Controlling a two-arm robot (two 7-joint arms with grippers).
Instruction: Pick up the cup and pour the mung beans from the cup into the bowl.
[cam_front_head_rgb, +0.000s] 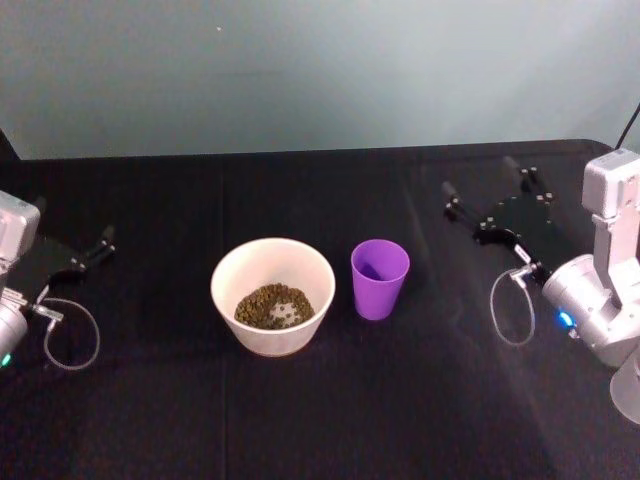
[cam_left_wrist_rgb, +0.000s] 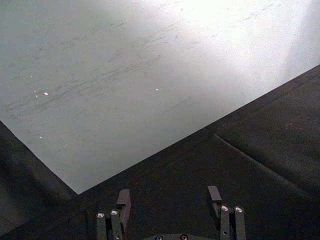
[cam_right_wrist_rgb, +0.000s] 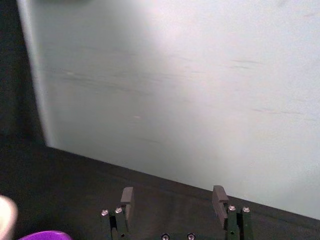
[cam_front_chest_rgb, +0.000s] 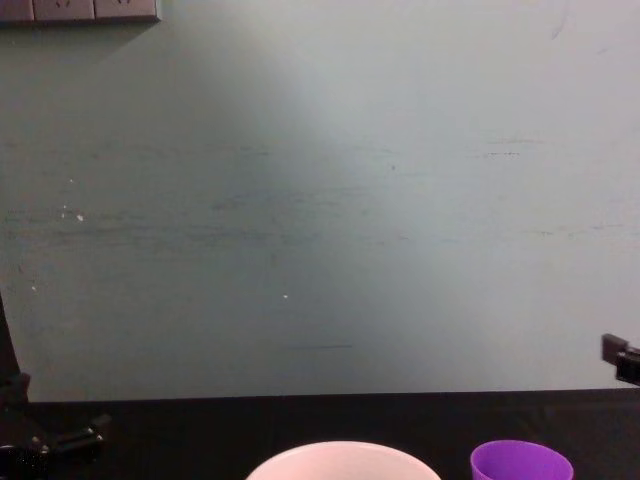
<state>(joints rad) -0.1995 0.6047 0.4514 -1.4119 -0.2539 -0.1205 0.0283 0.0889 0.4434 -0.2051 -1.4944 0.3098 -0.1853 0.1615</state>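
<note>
Showing your right gripper (cam_front_head_rgb: 487, 205) wide open, empty, beside the upright cup (cam_front_head_rgb: 380, 278); mung beans (cam_front_head_rgb: 275, 305) already lie in the bowl (cam_front_head_rgb: 272, 262).

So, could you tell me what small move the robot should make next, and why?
Probably none toward the cup: the beans already lie in the bowl, and the cup stands upright beside it, looking empty. Both end effectors, left and right, are open and apart from the cup, so keeping the arms parked at the table's sides seems best.
</note>
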